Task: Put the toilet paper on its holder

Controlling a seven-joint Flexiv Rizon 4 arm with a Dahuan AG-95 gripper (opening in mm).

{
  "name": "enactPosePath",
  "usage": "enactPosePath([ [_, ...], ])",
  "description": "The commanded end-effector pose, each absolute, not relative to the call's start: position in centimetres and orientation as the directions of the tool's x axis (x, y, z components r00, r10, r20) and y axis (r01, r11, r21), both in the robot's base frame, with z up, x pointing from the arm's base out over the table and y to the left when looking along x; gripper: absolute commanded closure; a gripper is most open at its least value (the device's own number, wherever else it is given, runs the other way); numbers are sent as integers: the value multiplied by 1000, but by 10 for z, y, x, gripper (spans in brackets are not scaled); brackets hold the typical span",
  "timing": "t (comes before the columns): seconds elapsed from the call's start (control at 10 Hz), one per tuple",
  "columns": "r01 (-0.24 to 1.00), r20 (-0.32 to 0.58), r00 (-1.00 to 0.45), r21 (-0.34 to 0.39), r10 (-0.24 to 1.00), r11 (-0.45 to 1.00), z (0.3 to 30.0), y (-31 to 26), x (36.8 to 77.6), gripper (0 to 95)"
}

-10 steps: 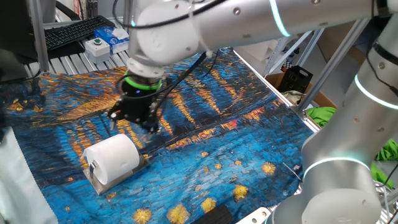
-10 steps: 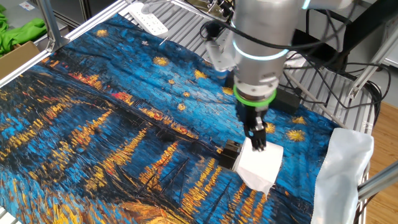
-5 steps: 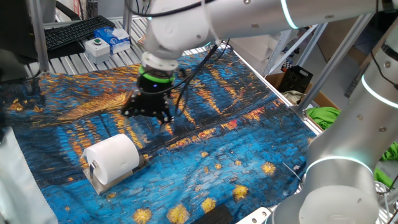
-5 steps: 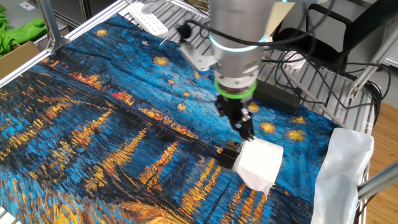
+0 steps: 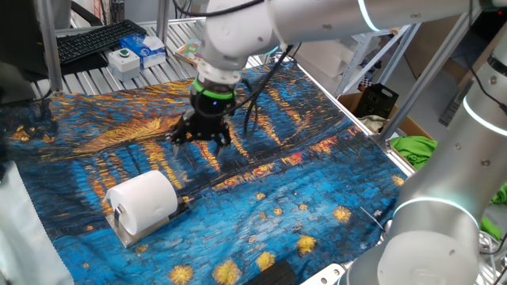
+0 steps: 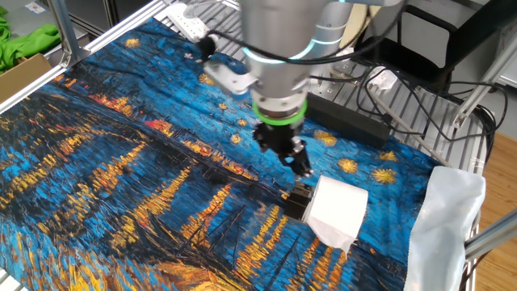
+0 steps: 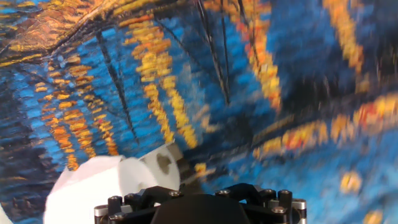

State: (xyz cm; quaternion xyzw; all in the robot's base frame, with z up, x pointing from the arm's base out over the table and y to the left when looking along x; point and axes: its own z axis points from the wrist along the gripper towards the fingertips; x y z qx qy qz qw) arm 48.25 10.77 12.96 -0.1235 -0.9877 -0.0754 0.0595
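The toilet paper (image 5: 142,202), a white roll, lies on its side over the grey metal holder (image 5: 121,230) at the front left of the blue and yellow cloth. In the other fixed view the roll (image 6: 338,212) sits with the holder's end (image 6: 297,196) showing at its left. My gripper (image 5: 202,136) hangs empty above the cloth, up and to the right of the roll, its fingers spread. It also shows in the other fixed view (image 6: 296,159). The hand view shows the roll (image 7: 102,186) at the lower left and only the hand's black body (image 7: 199,208); the fingertips are hidden.
A keyboard (image 5: 99,39), a white button box (image 5: 123,57) and a blue box (image 5: 150,47) lie behind the cloth. A power strip (image 6: 194,24), a black box with cables (image 6: 355,121) and white sheeting (image 6: 448,218) flank it. A metal post (image 5: 51,47) stands far left.
My gripper has drawn away from the roll, moving level toward the middle of the cloth. The roll stays in place on the holder.
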Motion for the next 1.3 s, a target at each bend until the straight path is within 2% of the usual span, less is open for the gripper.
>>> enactPosePath([
  [0.1,158,120,-983,142,141,977,132,85,497,0],
  [0.4,119,109,-988,122,105,985,133,74,504,0],
  [0.5,75,100,-993,68,68,995,134,64,509,190],
  [0.9,49,100,-994,57,43,997,131,48,517,190],
  [1.0,45,101,-994,56,39,997,130,45,519,0],
  [1.3,36,100,-994,53,31,998,128,37,522,0],
])
